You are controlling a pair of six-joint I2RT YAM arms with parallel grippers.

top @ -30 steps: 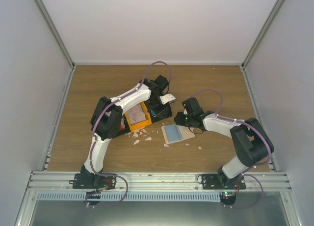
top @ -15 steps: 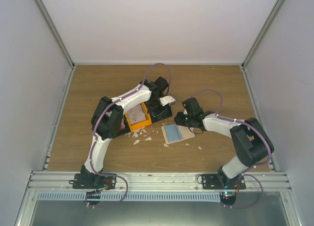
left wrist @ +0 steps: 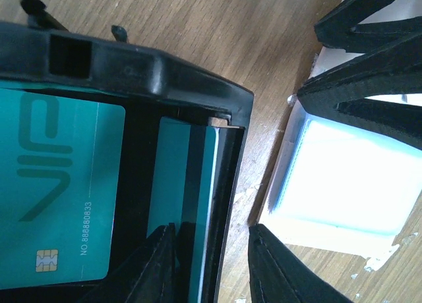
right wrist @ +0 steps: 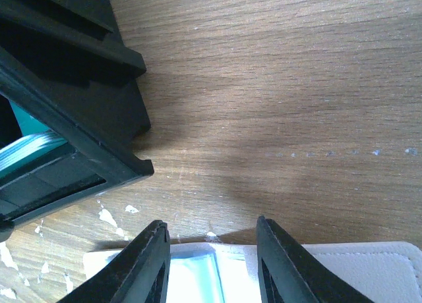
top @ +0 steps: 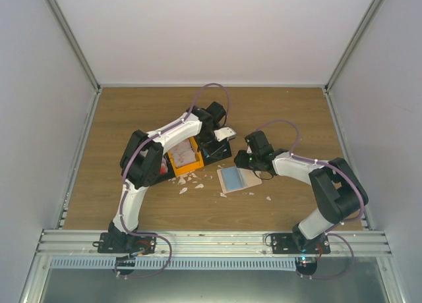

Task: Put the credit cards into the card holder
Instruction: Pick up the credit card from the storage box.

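A wooden table (top: pixel 290 118) is enclosed on three sides by plain pale walls (top: pixel 198 33), and a metal rail (top: pixel 211 240) is set along its near edge, where both arms are bolted. From above, the left arm (top: pixel 171 128) is seen bent over a row of joined bins (top: pixel 186 159) near the middle of the table. The right arm (top: pixel 297 165) is stretched in from the right toward the holder (top: pixel 250 180), which lies flat just right of the bins. A pale blue card (top: pixel 232 178) is laid on the holder. White scraps (top: pixel 183 190) are scattered in front of the bins and around the holder.

How the fingers stand cannot be read from above; it is shown only by the wrist views. The left fingers (left wrist: pixel 155 270) are held apart with nothing gripped, one over the inside of the black bin (left wrist: pixel 151 72), the other outside it, with the bin's wall between them. Inside that bin, hidden from above, a VIP card (left wrist: pixel 59 197) in teal is seen lying flat, and a second teal card (left wrist: pixel 201 204) is tilted against the wall. The right fingers (right wrist: pixel 148 270) are partly open over the pale blue card and the holder. Whether these are touched cannot be told.
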